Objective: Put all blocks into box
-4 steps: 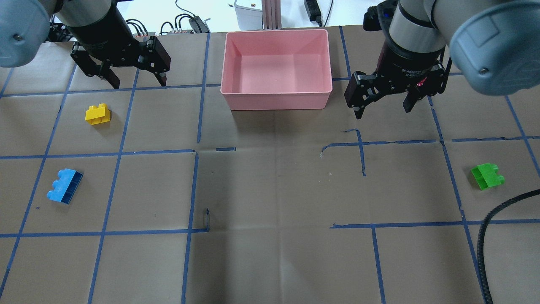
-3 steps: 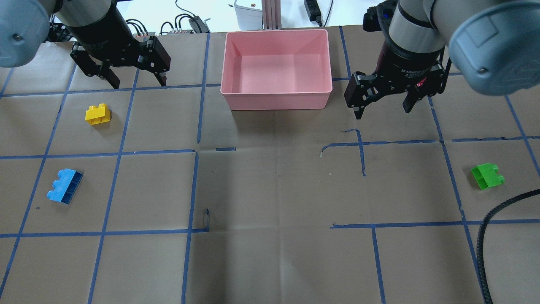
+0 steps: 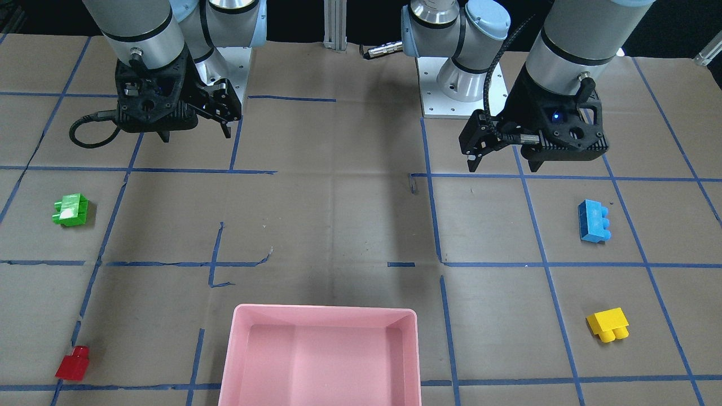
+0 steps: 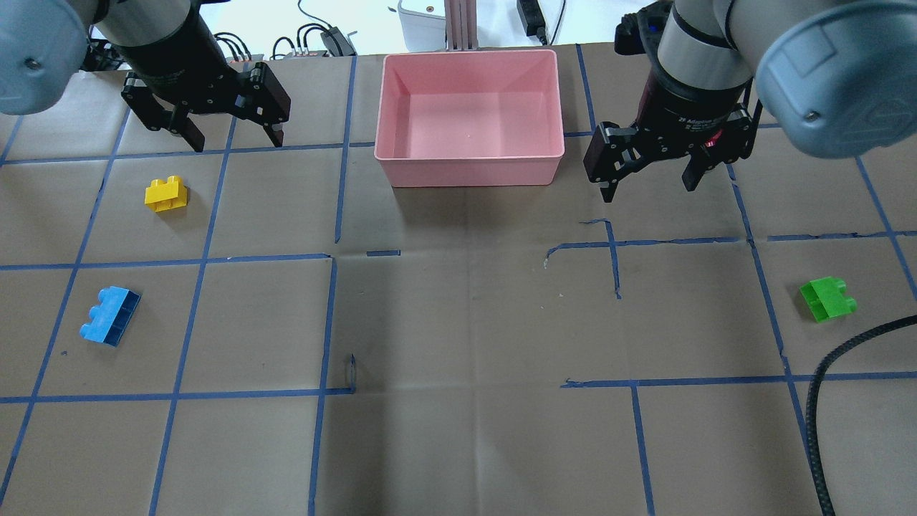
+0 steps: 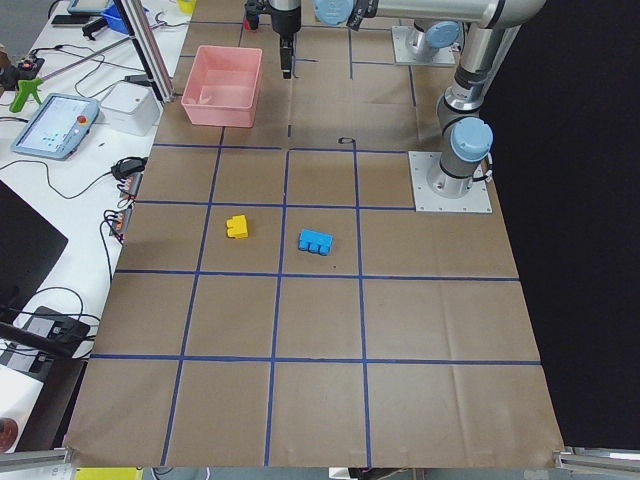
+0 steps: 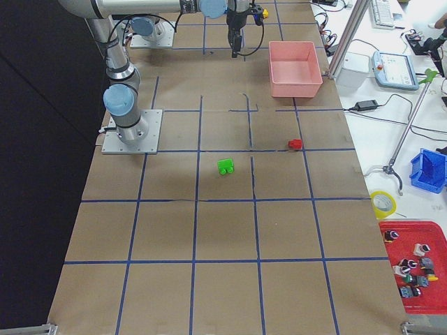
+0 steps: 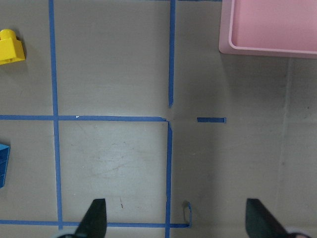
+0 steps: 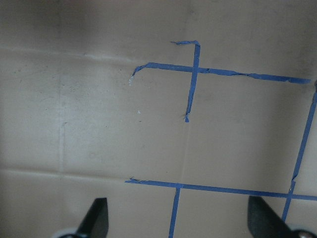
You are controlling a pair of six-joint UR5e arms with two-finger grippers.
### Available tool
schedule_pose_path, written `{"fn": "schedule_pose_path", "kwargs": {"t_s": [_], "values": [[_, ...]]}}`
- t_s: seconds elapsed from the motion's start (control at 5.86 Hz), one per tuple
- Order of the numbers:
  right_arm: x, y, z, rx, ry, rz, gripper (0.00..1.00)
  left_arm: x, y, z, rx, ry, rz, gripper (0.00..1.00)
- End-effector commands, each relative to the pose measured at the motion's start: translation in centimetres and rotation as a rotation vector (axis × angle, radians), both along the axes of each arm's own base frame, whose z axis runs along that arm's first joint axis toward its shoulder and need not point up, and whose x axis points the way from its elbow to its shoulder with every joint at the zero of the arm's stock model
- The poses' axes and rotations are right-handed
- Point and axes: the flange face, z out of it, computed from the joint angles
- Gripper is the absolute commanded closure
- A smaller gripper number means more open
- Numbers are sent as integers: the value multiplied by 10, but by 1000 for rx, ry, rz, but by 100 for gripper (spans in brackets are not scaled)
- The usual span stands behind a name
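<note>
The left arm (image 4: 140,18) and right arm (image 4: 695,50) are silver-grey tubes with pale blue-grey joint caps (image 4: 831,79), each cap bearing a small screw. The left pincer (image 4: 236,142) and right pincer (image 4: 650,188) are black and angular. White lettering (image 4: 706,122) rings the right wrist, with a red block partly hidden behind it. A black braided cable (image 4: 824,401) curves through the lower right.

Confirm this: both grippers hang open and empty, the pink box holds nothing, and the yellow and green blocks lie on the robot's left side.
Wrong on one block. The overhead exterior view shows the yellow block and the blue block on the robot's left side; the green block lies on its right. Otherwise right: left gripper and right gripper open and empty, pink box empty.
</note>
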Motion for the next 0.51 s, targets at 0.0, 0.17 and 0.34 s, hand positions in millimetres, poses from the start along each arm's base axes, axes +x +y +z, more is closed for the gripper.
{"fn": "schedule_pose_path", "kwargs": {"t_s": [0.0, 0.17, 0.34], "values": [[0, 0, 0, -2, 0, 0, 0, 1, 1, 2, -4, -1, 2, 0], [0, 0, 1, -2, -2, 1, 0, 1, 1, 2, -2, -1, 2, 0], [0, 0, -1, 5, -1, 1, 0, 7, 1, 1, -4, -1, 0, 0]]}}
